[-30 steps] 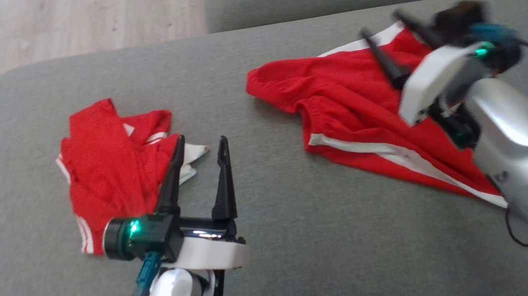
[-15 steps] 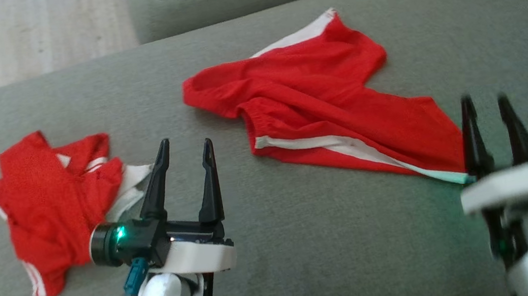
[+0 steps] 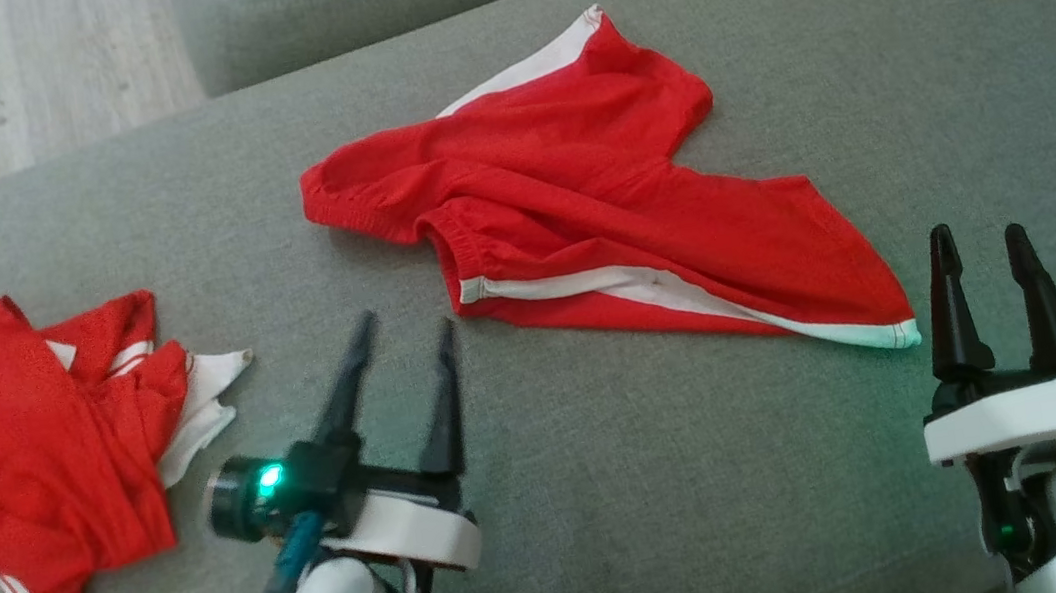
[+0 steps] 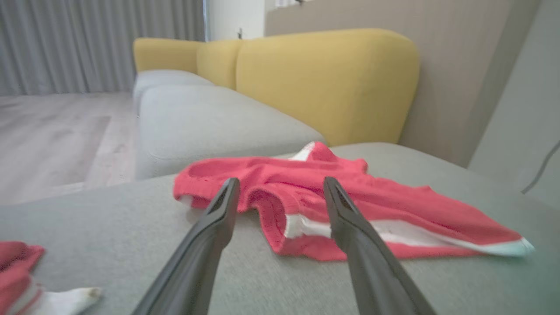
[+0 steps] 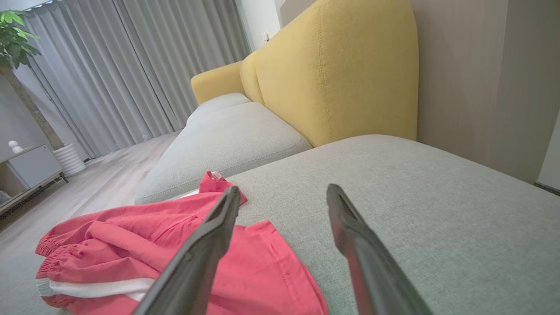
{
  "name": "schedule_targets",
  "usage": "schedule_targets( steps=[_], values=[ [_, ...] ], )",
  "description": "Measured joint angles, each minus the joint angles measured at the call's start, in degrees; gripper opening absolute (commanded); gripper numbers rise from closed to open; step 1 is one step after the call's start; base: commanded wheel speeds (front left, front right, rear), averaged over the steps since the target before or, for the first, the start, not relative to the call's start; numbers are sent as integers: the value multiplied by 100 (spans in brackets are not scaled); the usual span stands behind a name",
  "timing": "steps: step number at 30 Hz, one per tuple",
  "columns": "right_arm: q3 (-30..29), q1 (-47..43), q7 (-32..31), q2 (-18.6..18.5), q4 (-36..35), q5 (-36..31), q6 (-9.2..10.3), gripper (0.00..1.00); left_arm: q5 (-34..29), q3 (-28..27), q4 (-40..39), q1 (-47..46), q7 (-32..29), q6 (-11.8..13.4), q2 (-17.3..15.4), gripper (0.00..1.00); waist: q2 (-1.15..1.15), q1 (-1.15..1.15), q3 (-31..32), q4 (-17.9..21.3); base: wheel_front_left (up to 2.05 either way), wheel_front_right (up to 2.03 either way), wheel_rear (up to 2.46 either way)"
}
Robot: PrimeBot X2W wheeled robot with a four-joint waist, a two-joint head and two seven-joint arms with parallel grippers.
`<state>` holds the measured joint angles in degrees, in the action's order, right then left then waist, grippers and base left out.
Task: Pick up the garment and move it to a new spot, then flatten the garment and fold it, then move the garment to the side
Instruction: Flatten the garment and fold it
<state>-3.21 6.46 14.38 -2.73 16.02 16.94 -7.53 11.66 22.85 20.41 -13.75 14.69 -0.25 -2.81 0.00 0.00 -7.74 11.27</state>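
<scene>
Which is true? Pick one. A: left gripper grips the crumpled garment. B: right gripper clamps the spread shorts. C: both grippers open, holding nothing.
C: the left gripper and right gripper stand with fingers apart, clear of the spread red shorts and the crumpled red garment on the grey cushion.

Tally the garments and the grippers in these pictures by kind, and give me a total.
Red garments with white trim: 2, the spread garment and the crumpled garment
Grippers: 2, the left gripper and the right gripper, both open and empty
Total: 4
</scene>
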Motion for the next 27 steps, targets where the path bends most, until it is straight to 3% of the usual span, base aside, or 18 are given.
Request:
schedule_targets(
  steps=[6, 22, 23, 24, 25, 27],
  values=[
    [131, 4, 0, 3, -9, 58, 0, 100, -79, 231, 688, -472, -372, -268, -32, 100, 0, 0, -173, 79, 0, 0, 0],
    [380, 344, 0, 7, -114, 181, 0, 100, -172, 479, 1815, -1692, -713, -491, -172, 100, 0, 1, -820, 414, 0, 0, 0],
    [379, 343, 0, 7, -114, 180, 0, 100, -171, 492, 1860, -1696, -712, -514, -175, 82, 0, 1, -826, 420, 0, 0, 0],
    [379, 343, 0, 7, -114, 178, 0, 100, -171, 503, 1890, -1699, -708, -532, -175, 31, 0, 1, -829, 419, 0, 0, 0],
    [380, 343, 0, 7, -114, 177, 0, 100, -171, 517, 1914, -1706, -679, -535, -175, 0, 0, 1, -829, 417, 0, 0, 0],
    [379, 343, 0, 7, -99, 153, 0, 100, -165, 541, 1944, -1739, -619, -541, -169, 0, 0, 1, -823, 406, 0, 0, 0]
  ],
)
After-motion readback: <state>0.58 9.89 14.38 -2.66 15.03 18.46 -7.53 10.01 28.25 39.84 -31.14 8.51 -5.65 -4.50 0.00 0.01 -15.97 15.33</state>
